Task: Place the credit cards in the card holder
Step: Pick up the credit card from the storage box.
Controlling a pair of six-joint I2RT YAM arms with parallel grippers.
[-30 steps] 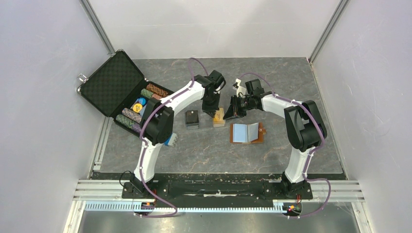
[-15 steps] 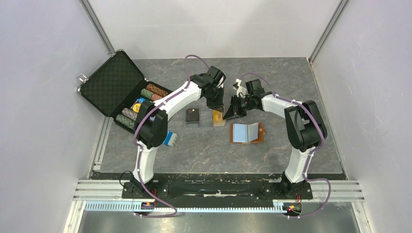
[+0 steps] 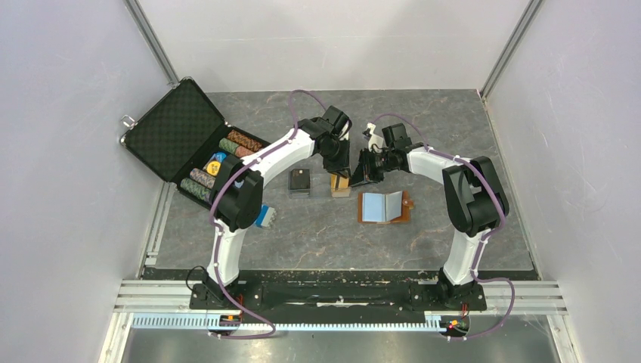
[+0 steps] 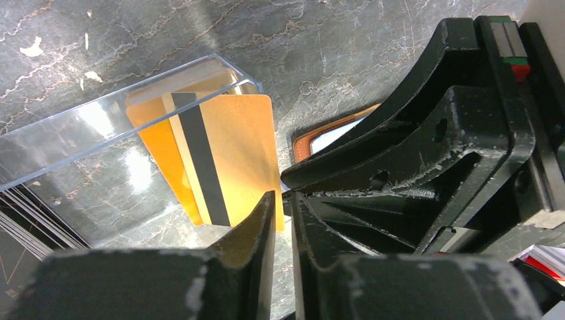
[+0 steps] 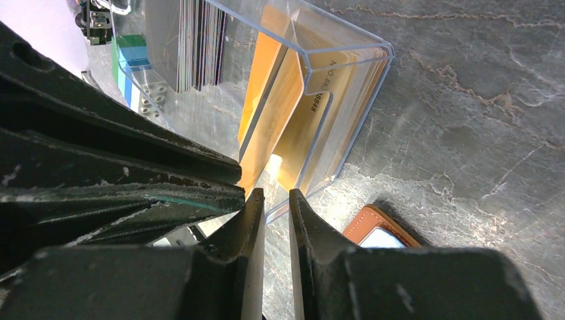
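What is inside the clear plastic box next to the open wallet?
Orange cards stand in the clear box; the front one shows a dark stripe. The cards behind it overlap, so their number cannot be told.

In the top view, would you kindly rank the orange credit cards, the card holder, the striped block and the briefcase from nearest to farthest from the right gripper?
From the right gripper:
1. orange credit cards, at its fingertips.
2. card holder, toward the near edge.
3. striped block, well to the left.
4. briefcase, open at the far left.
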